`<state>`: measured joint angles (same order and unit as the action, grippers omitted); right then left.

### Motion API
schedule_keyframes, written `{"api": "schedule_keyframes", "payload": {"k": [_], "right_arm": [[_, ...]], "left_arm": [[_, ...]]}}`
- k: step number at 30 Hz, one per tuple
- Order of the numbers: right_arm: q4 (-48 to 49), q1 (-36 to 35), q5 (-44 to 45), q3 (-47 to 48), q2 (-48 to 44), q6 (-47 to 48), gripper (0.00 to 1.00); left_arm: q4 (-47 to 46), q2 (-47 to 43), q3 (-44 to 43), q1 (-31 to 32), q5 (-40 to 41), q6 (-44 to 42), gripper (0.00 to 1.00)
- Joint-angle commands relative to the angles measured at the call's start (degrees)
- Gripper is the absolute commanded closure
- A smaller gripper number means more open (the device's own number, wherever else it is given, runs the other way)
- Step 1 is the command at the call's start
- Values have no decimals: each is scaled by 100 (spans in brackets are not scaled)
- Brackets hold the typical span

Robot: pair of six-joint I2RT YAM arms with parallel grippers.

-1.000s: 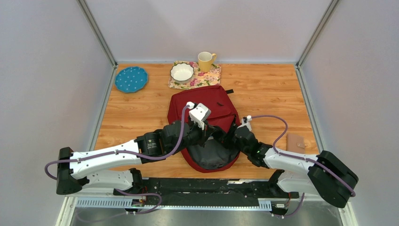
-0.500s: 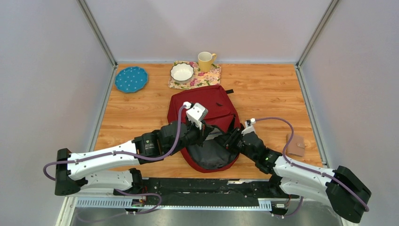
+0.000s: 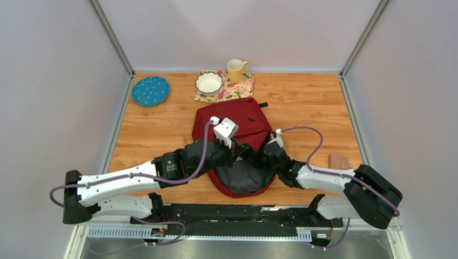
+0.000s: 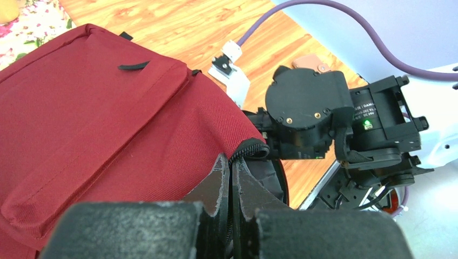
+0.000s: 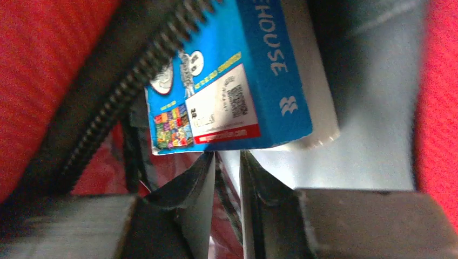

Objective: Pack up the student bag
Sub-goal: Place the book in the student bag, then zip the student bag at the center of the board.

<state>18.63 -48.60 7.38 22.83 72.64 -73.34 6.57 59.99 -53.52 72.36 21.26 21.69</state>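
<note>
The dark red student bag (image 3: 237, 116) lies flat mid-table, its mouth open toward the arms and showing grey lining. My left gripper (image 3: 238, 153) is shut on the black zipper edge (image 4: 251, 148) of the student bag (image 4: 97, 108), holding the mouth up. My right gripper (image 3: 260, 159) reaches into the opening from the right. In the right wrist view its fingers (image 5: 201, 178) stand a narrow gap apart, with only fabric behind the gap. A blue-covered book (image 5: 232, 70) lies inside the bag just past my right gripper (image 5: 226, 156), its lower edge at the tips.
At the back sit a blue plate (image 3: 150, 90), a white bowl (image 3: 208, 82) and a yellow mug (image 3: 235, 70) on a floral mat (image 3: 240, 89). A small brown wallet (image 3: 339, 160) lies on the wood at the right, near the right arm.
The right arm drew back to the right half a second ago, then swung in again to the bag's mouth, and its jaws narrowed. The left gripper kept its hold.
</note>
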Motion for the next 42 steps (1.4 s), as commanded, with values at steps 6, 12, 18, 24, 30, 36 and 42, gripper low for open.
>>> {"api": "schedule_keyframes", "payload": {"k": [6, 12, 18, 24, 30, 36, 42], "right_arm": [[291, 334, -139, 346, -319, 592, 61], [-1289, 281, -650, -471, -2634, 847, 45], [-4313, 272, -255, -253, -4643, 1278, 40], [-5985, 281, 773, 134, -5190, 1453, 33], [-5740, 281, 1090, 459, -4172, 1981, 30], [-5414, 281, 1336, 766, -3179, 2351, 36], [-5423, 281, 1460, 732, -3264, 2404, 88]], "left_arm": [[-261, -127, 78, 33, 27, 177, 100], [-340, -154, 201, 33, 221, 98, 100], [-367, -137, 236, 33, 160, 81, 100], [-323, -163, 429, 24, 1, 265, 100], [-393, -189, 518, 33, -86, 371, 100], [-437, -136, 518, 33, -157, 388, 100], [-463, 48, 640, 24, -394, 511, 100]]}}
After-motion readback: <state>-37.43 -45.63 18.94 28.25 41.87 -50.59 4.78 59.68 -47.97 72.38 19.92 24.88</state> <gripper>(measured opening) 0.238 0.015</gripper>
